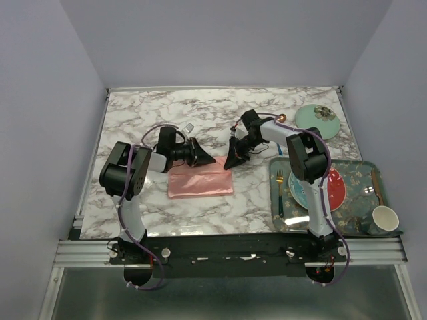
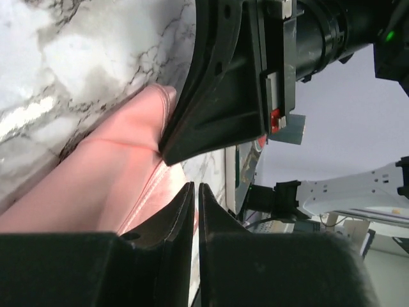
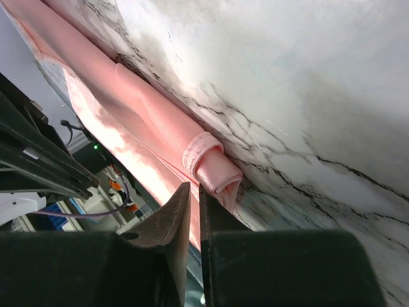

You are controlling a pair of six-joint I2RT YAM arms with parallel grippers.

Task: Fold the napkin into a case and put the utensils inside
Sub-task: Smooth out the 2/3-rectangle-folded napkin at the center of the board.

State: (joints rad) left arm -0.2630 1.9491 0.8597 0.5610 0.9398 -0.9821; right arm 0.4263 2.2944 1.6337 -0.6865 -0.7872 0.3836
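- The napkin (image 1: 200, 183) lies folded into a band on the desk (image 1: 167, 113), its long axis running left to right between the two arms.
- The left hand (image 2: 195, 187) is over the far long edge, left of the middle. The right hand (image 3: 194, 188) is at the far right corner, where the folded layers curl.
- Both hands are narrow, fingers almost together. I cannot tell whether either pinches cloth.
- Any further fold probably goes across that long axis, toward the bases.

left gripper (image 2: 195, 188): fingers nearly together, thin slit between, tips over the napkin (image 2: 108, 179) | napkin: pink, glossy, lying on the marble table (image 2: 77, 57) | right gripper (image 2: 169, 146): just to the right, black tip down at the napkin's edge | cloth pinched by left: cannot tell
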